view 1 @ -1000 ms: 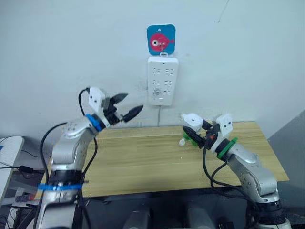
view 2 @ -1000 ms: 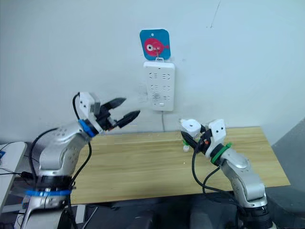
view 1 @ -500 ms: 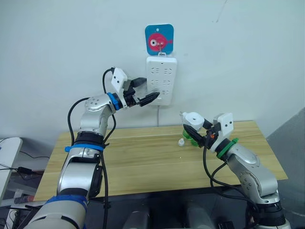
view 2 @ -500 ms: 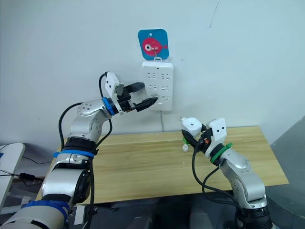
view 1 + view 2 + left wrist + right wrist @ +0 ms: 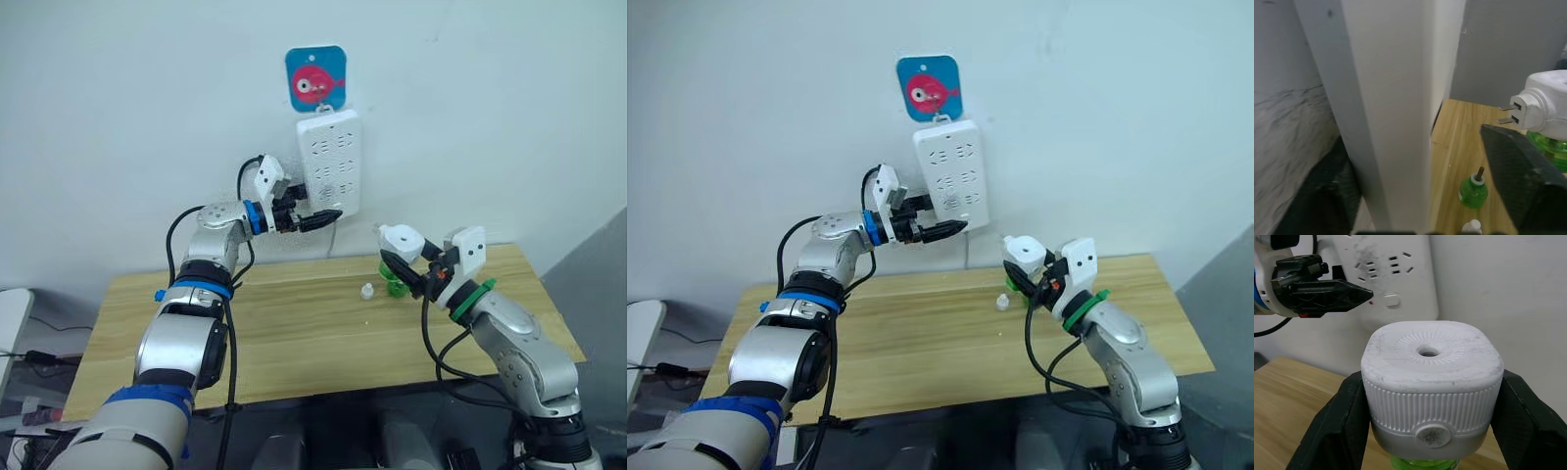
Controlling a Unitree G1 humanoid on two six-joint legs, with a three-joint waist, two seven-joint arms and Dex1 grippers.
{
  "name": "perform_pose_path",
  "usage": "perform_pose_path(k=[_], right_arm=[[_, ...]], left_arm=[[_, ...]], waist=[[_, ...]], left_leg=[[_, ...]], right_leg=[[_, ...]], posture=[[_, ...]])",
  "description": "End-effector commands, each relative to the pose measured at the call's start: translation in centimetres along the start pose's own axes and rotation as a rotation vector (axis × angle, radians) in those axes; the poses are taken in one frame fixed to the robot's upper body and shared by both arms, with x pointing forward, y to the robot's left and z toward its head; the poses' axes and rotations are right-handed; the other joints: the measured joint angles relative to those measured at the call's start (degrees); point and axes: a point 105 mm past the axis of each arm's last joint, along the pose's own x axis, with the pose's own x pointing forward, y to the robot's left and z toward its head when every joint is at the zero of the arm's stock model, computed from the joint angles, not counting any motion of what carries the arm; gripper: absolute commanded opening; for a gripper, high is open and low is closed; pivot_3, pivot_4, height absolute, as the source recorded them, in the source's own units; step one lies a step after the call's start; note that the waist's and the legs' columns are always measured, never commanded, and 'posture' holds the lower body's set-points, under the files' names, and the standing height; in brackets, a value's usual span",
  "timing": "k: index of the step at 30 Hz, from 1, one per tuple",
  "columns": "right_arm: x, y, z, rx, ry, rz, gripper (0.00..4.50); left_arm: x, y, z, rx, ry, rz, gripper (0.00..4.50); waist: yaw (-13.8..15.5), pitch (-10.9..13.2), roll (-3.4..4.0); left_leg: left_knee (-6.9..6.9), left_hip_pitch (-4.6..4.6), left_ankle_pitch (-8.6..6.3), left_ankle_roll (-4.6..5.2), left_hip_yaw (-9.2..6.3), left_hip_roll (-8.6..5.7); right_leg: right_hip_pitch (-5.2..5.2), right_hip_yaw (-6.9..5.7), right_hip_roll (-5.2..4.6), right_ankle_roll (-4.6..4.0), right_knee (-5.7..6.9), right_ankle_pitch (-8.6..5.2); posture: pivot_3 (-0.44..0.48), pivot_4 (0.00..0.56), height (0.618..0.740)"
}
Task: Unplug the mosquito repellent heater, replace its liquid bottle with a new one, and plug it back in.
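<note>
Wall: we see a pale wall (image 5: 147, 98) behind everything, with a blue card showing a pink fish (image 5: 315, 80) hung at 12 o'clock above the power strip.
Worktop: our wooden worktop (image 5: 294, 343) runs across the lower half of the head views.
Power strip: the long white power strip (image 5: 329, 163) hangs tilted on the wall below the card; in our left wrist view its white edge stands between the two black fingers.
Left gripper: our left gripper (image 5: 313, 213) is raised to the strip's lower left corner, fingers wide apart on either side of the strip's edge; we cannot tell whether they press on it.
Right gripper: our right gripper (image 5: 407, 266) is clamped on the heater, a black finger (image 5: 1337, 423) on each side of its body.
Heater: the white heater (image 5: 398, 238) is held above the worktop's far edge, at about 4 o'clock from the strip and apart from it, plug prongs bare, with a green bottle (image 5: 1422, 463) under it.
Loose bottle: a second green bottle with a brown wick (image 5: 1473, 189) stands upright on the worktop below the heater.
Cap: a small white cap (image 5: 367, 291) lies just beside that bottle, at its 9 o'clock.
</note>
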Motion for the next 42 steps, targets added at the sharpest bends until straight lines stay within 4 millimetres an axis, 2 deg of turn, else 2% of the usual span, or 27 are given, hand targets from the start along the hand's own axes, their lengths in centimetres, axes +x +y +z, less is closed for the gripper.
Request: perform_pose_path(k=[1, 5, 9, 12, 15, 22, 28, 42], right_arm=[[0.5, 0.6, 2.5, -0.039, -0.074, 0.045, 2.98], [1.4, 1.1, 3.5, -0.072, -0.083, 0.074, 2.98], [2.4, 1.9, 4.8, -0.095, -0.098, 0.104, 2.98], [3.3, 3.3, 5.8, -0.112, -0.106, 0.142, 2.98], [4.2, 3.7, 5.6, -0.136, -0.083, 0.138, 2.98], [5.4, 3.1, 5.3, -0.166, -0.062, 0.096, 2.98], [5.7, 2.8, 5.7, -0.156, -0.087, 0.078, 2.98], [5.3, 3.6, 6.5, -0.161, -0.129, 0.131, 2.98]], left_arm=[[0.2, 0.4, 2.3, 0.018, -0.047, -0.023, 2.66], [0.0, 0.2, 2.6, -0.055, -0.048, -0.065, 1.38], [-0.5, 0.2, 2.4, -0.081, -0.034, -0.080, 1.35], [-0.6, 0.3, 2.4, -0.093, -0.033, -0.073, 1.35], [-0.5, 0.3, 2.6, -0.099, -0.039, -0.068, 1.35], [-0.1, 0.2, 2.9, -0.093, -0.043, -0.077, 1.35], [-0.1, 0.1, 3.0, -0.092, -0.044, -0.077, 1.35], [-0.4, 0.4, 3.0, -0.085, -0.043, -0.061, 1.35]], waist=[[-0.2, 0.0, 0.01], [-0.6, 0.0, 0.04], [-0.8, 0.0, 0.05], [-1.0, 0.0, 0.06], [-1.1, 0.0, 0.06], [-1.1, 0.0, 0.06], [-1.3, 0.0, 0.06], [-1.3, 0.0, 0.07]], left_leg=[[-0.01, 0.01, 0.00, 0.00, 0.00, 0.02], [0.00, 0.00, 0.00, 0.00, 0.01, -0.02], [0.01, 0.01, 0.00, 0.00, -0.01, -0.04], [0.00, 0.01, 0.00, 0.00, -0.02, -0.02], [0.00, 0.01, 0.00, 0.00, -0.04, -0.02], [0.02, 0.00, 0.00, -0.01, -0.02, -0.04], [0.01, 0.00, 0.00, -0.01, -0.01, -0.02], [0.01, -0.01, 0.00, -0.01, -0.01, -0.03]], right_leg=[[0.00, -0.02, 0.00, 0.00, 0.00, 0.00], [0.03, -0.02, 0.01, 0.00, -0.01, 0.00], [0.03, -0.03, 0.01, 0.00, -0.01, 0.00], [0.01, -0.03, 0.00, 0.00, 0.00, 0.00], [0.00, -0.03, -0.01, 0.00, 0.01, 0.00], [-0.01, -0.02, -0.03, 0.00, 0.01, 0.00], [-0.05, 0.00, -0.03, -0.01, 0.03, 0.00], [-0.06, -0.01, -0.03, -0.01, 0.04, 0.00]], posture=[[-0.120, 0.169, 0.740], [-0.124, 0.163, 0.740], [-0.124, 0.163, 0.740], [-0.124, 0.163, 0.740], [-0.121, 0.160, 0.740], [-0.115, 0.157, 0.740], [-0.112, 0.159, 0.740], [-0.107, 0.161, 0.740]])
